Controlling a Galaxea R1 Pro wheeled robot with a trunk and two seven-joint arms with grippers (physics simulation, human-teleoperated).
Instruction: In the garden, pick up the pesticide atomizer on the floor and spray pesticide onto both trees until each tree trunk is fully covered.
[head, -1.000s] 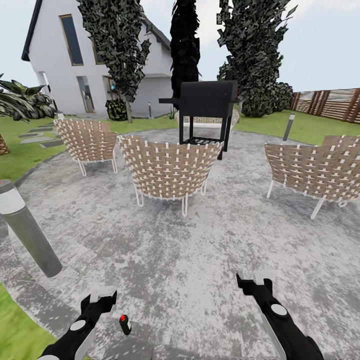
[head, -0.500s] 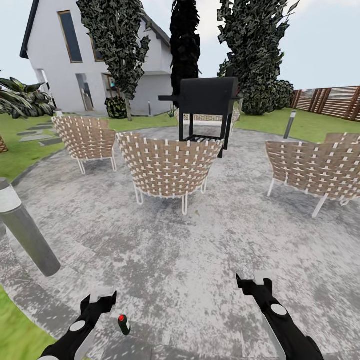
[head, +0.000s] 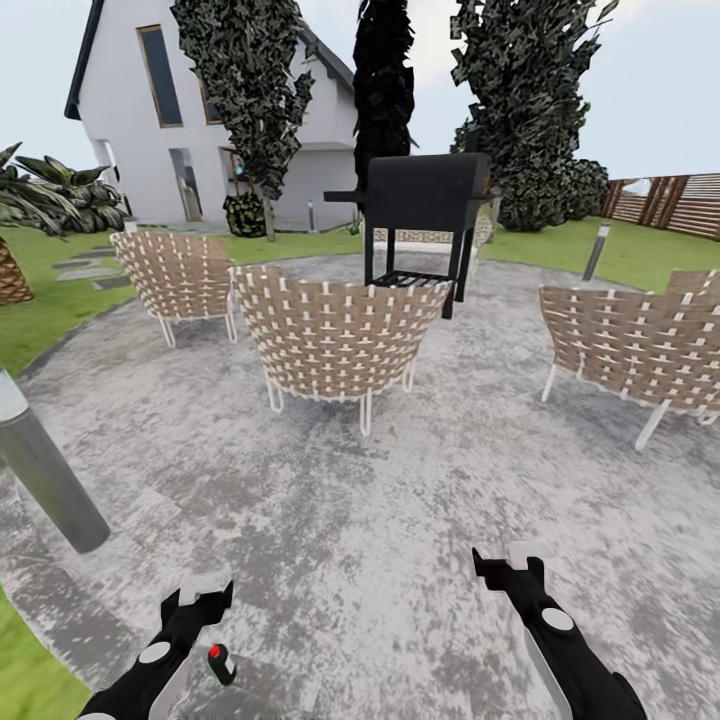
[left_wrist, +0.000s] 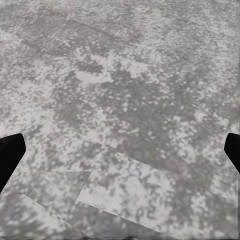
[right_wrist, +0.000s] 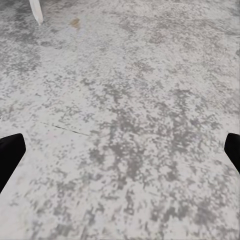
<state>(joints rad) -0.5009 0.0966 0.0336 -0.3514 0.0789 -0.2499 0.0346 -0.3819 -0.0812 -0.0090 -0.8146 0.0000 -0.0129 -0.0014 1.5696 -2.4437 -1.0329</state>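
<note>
My left tool (head: 198, 597) and right tool (head: 510, 567) hang wide open, empty; the atomizer (head: 220, 664) lies on the paving just beside the left one; I risk knocking it over reaching down

My head cam sits high and looks forward and a bit down across the round mottled grey paved patch (head: 330, 520), taking in the brown woven-strap chairs with white legs (head: 338, 335), the black box-shaped grill (head: 428, 195) and the white house (head: 175, 120) far back. Both black arms poke in along the bottom edge. Each wrist cam hangs close over that same grey paving (left_wrist: 125, 100) (right_wrist: 130, 125), facing almost straight down along the fingers, dark fingertips (left_wrist: 10, 155) (right_wrist: 10, 155) at the frame sides. So the paving near the arms is what all three share.
</note>
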